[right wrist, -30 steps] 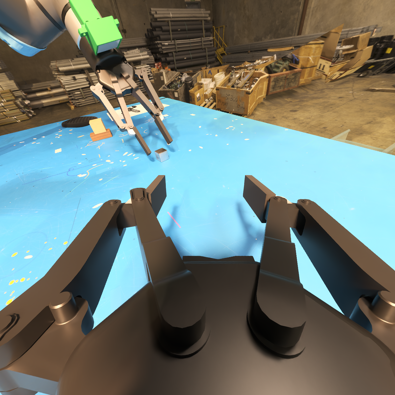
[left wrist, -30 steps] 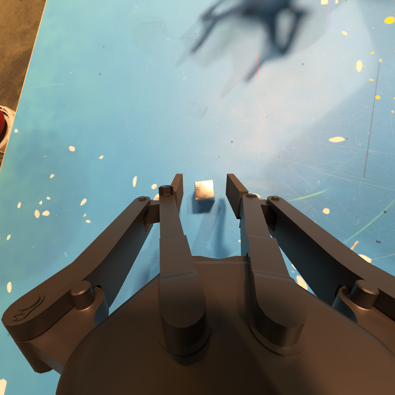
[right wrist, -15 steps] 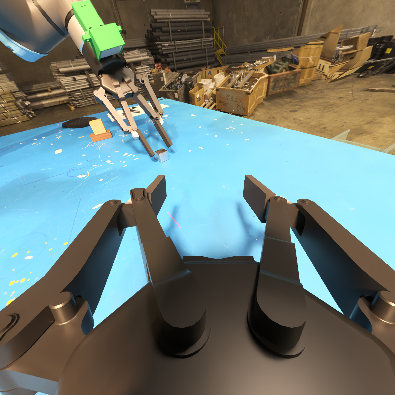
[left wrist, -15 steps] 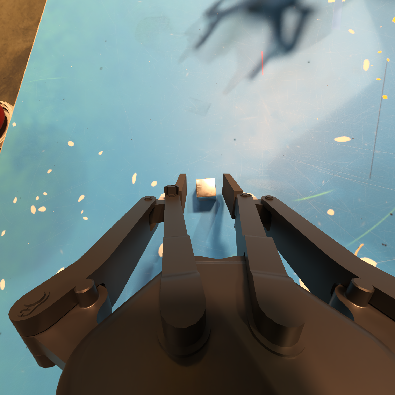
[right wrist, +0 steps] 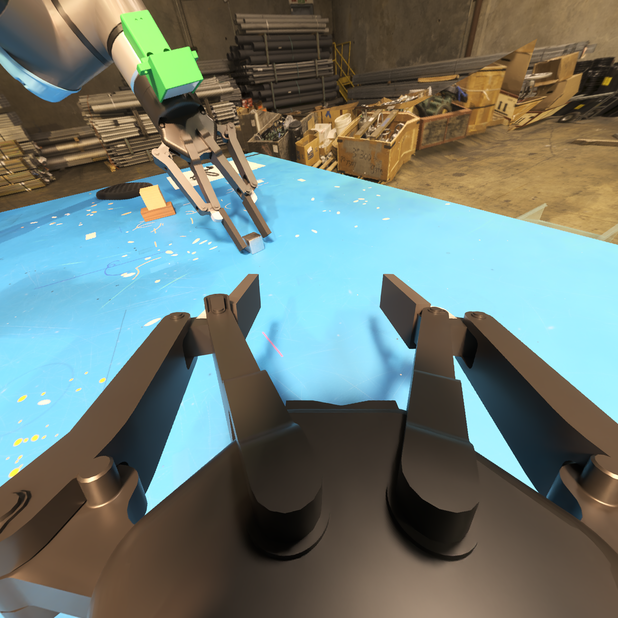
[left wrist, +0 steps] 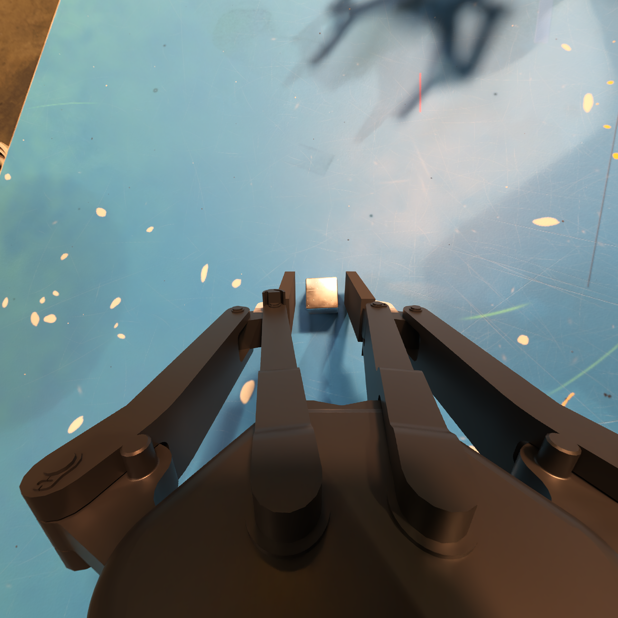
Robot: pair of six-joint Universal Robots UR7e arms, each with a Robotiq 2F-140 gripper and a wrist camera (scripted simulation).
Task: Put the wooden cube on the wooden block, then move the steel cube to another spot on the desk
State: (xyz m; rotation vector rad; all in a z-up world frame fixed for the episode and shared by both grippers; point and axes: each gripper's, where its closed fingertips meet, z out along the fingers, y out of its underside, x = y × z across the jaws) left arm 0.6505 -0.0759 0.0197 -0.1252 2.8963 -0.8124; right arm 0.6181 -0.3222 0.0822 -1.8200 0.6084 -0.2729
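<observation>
The steel cube (left wrist: 321,296) rests on the blue desk (left wrist: 200,167), between the fingers of my left gripper (left wrist: 320,281). The jaws stand on either side of it with a narrow gap on each side, fingertips down at desk level. The right wrist view shows the same: the left gripper (right wrist: 254,241) straddles the steel cube (right wrist: 254,243). The pale wooden cube (right wrist: 152,198) sits on the flat brown wooden block (right wrist: 160,213) farther back on the left. My right gripper (right wrist: 320,287) is open and empty, held above bare desk.
A black round mat (right wrist: 122,190) and a white sheet (right wrist: 214,172) lie near the desk's far edge. The desk's left edge (left wrist: 30,83) runs close by in the left wrist view. Crates and pipe racks stand beyond the desk.
My left gripper's jaws have narrowed steadily around the steel cube and dropped slightly toward it. The cube has not moved. The right gripper is still.
</observation>
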